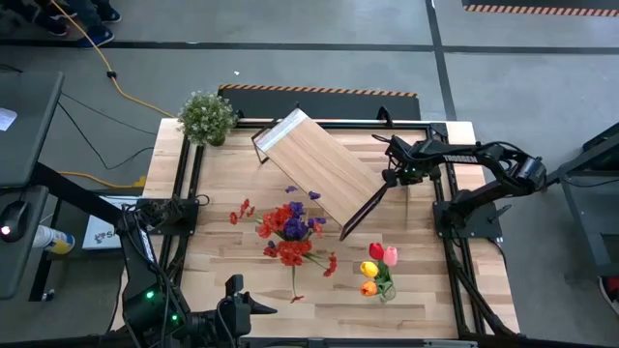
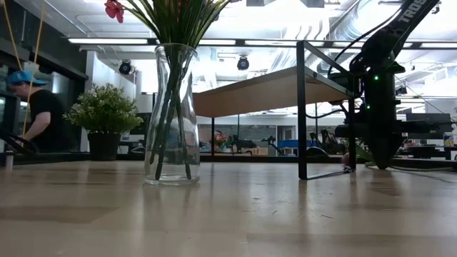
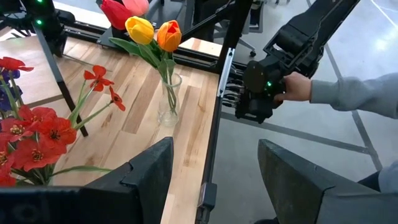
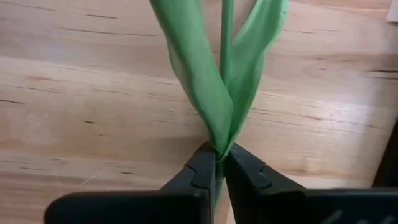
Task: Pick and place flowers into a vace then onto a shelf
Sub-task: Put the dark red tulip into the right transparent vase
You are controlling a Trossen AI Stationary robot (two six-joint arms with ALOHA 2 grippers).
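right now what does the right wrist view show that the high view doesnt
Only the right wrist view: the right gripper shut on a green flower stem with two long leaves. Only the high view: the tilted shelf, the red and purple bouquet, the tulips, the potted plant, and the left gripper waiting at the table's near edge. Both: the plank tabletop.

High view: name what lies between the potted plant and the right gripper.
The shelf lies there, set slantwise between the potted plant and the right gripper, whose fingers pinch a green flower stem.
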